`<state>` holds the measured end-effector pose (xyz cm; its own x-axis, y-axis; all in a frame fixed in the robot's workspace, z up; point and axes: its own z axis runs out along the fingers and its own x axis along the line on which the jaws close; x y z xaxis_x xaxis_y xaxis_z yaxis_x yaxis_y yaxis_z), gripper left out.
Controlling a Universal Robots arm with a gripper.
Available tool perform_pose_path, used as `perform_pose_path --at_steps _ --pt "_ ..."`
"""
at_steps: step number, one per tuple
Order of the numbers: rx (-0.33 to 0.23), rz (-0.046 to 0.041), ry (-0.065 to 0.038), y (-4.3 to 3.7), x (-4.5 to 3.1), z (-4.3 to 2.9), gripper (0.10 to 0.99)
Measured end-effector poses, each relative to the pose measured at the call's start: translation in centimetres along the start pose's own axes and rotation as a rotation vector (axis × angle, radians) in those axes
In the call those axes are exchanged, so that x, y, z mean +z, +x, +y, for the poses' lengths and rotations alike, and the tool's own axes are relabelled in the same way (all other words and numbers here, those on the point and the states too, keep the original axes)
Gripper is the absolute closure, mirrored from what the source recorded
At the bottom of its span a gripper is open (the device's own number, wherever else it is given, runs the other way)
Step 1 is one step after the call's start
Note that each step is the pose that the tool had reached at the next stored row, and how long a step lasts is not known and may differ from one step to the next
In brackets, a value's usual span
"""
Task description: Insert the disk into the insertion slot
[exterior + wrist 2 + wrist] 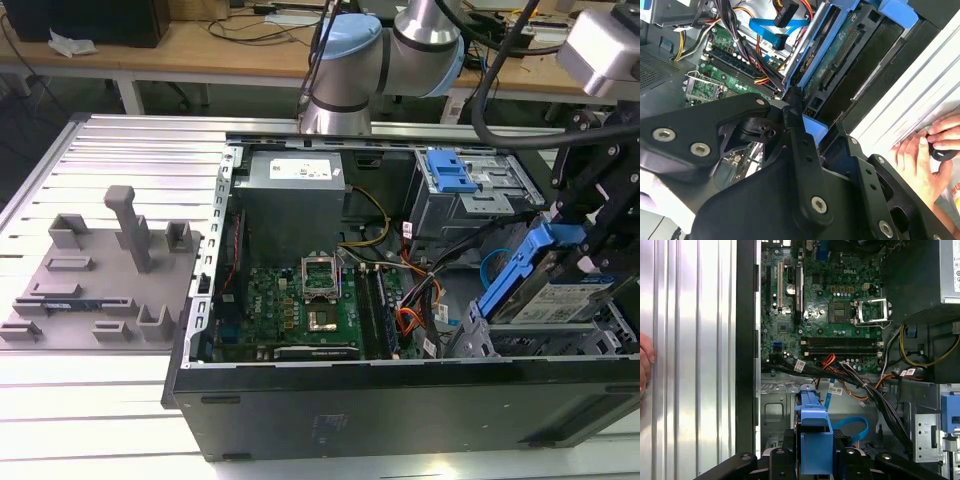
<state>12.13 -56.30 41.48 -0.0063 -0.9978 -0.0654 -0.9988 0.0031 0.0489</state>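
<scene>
While the open computer case lies on its side on the ribbed metal table, the gripper hangs over the case's corner at the exterior view's right, clamped on the disk. In the first wrist view its black fingers press on either side of the bright blue carrier, and in the second wrist view one finger lies against the carrier's handle end beside the disk's circuit-board side. The disk is held tilted, on edge, its label side facing the front of the exterior view, its high end in the gripper. Its low end slopes down toward the insertion slot, the grey perforated cage in that corner of the case. It is not lying flat in the bay, and I cannot tell whether its low edge has entered the opening. The larger silver cage with the blue latch sits further back. The green motherboard and the grey power supply lie toward the exterior view's left. A flat blue cable curls beside the carrier. Grey fixture blocks stand on the table outside the case. A person's hand rests on the table beyond the case wall.
</scene>
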Motion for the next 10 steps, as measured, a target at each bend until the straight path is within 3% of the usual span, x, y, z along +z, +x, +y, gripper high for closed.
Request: perform_pose_path --at_steps 1,2,3,4,10 --pt "0.0 0.0 0.0 0.0 0.02 0.0 0.71" --pt "0.0 0.0001 0.0 0.0 0.02 0.0 0.651" --pt "0.0 0.0 0.0 0.0 0.03 0.0 0.588" --pt "0.0 0.0 0.0 0.0 0.03 0.0 0.463" --pt "0.0 0.0 0.0 0.0 0.04 0.0 0.463"
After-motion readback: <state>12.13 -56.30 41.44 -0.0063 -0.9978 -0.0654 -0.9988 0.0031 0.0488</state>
